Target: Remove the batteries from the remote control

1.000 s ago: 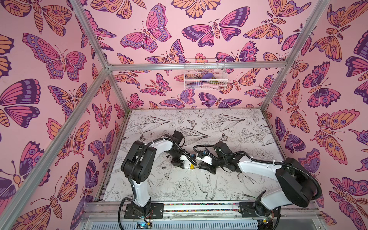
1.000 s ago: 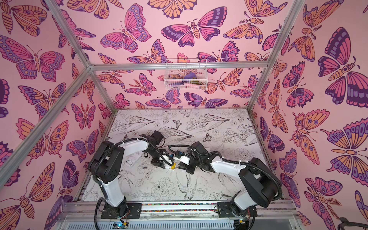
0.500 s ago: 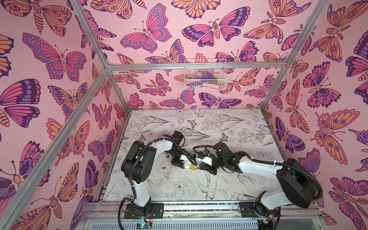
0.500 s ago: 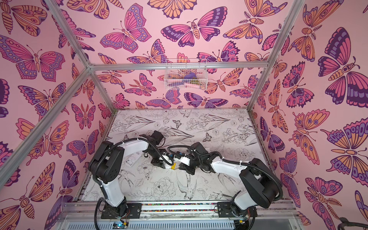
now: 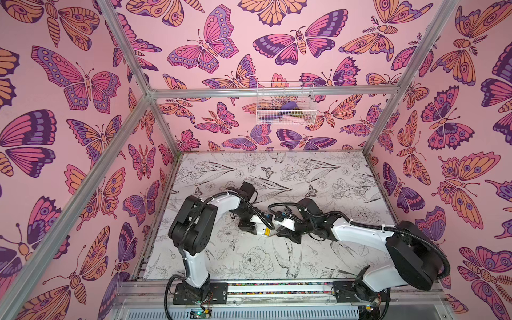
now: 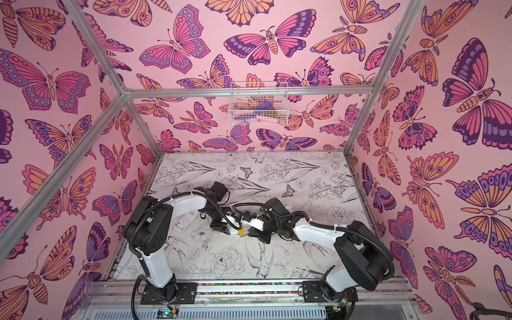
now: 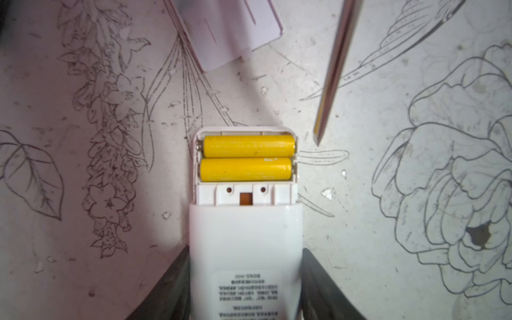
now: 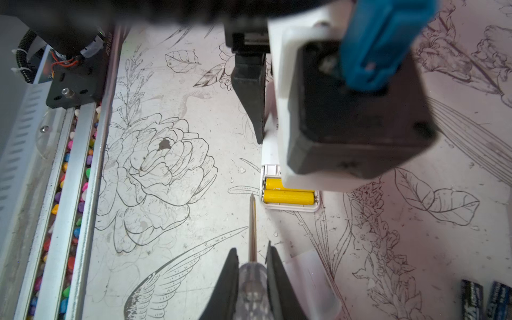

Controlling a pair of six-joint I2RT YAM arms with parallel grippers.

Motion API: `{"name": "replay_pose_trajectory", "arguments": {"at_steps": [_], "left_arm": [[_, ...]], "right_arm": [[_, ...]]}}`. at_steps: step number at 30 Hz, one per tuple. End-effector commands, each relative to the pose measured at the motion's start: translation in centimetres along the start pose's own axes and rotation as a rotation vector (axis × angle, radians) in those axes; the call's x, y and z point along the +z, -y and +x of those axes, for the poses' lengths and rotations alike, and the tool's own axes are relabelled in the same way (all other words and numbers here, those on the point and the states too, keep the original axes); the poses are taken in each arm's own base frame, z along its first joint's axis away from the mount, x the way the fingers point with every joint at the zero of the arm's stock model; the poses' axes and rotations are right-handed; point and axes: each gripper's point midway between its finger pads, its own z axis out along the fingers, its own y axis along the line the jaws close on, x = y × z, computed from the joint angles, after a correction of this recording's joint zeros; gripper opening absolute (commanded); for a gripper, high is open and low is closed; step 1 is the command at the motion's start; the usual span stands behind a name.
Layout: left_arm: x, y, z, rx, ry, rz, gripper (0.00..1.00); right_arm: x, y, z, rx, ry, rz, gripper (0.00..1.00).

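Left wrist view: two yellow batteries (image 7: 247, 158) sit side by side, crosswise, in the open compartment (image 7: 245, 130) at the far end of the white remote (image 7: 245, 243). They are bright yellow, slightly scuffed, with metal ends showing. The remote lies label up on the table (image 7: 83, 249) near its middle. The left gripper (image 7: 245, 279) stands partly open, a finger pressed on each long side of the remote. A white cover (image 7: 227, 30) lies on the table just beyond the open end.

In the right wrist view the right gripper (image 8: 252, 279) is clamped on the clear handle of a screwdriver (image 8: 252, 238). Its tip is just beside the compartment's near corner, apart from the batteries. Two black batteries (image 8: 484, 302) lie side by side on the table, further right and further back than the remote.

In both top views the yellow shows between the two grippers (image 5: 266, 232) (image 6: 241, 231).
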Motion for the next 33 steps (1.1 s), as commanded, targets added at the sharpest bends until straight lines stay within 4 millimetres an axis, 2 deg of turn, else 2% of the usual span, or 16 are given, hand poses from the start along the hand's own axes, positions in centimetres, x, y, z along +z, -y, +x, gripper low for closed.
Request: {"name": "replay_pose_trajectory", "arguments": {"at_steps": [1,4,11,21,33], "left_arm": [[-0.8,0.4,-0.4,-0.006,0.009,0.003,0.38],[-0.8,0.4,-0.5,-0.009,0.014,0.004,0.38],[-0.7,0.3,-0.4,-0.006,0.013,0.008,0.39],[-0.8,0.2,-0.6,-0.007,0.015,0.004,0.39],[-0.5,0.4,-0.4,-0.021,0.012,0.015,0.39]], "right_arm": [[0.1,0.2,-0.6,-0.034,-0.001,0.004,0.00],[0.1,0.4,-0.5,-0.038,-0.005,0.015,0.00],[-0.7,0.3,-2.0,-0.052,0.049,0.025,0.00],[0.0,0.8,-1.0,-0.035,0.011,0.042,0.00],[0.0,1.4,-1.2,-0.037,0.020,0.071,0.00]]}}
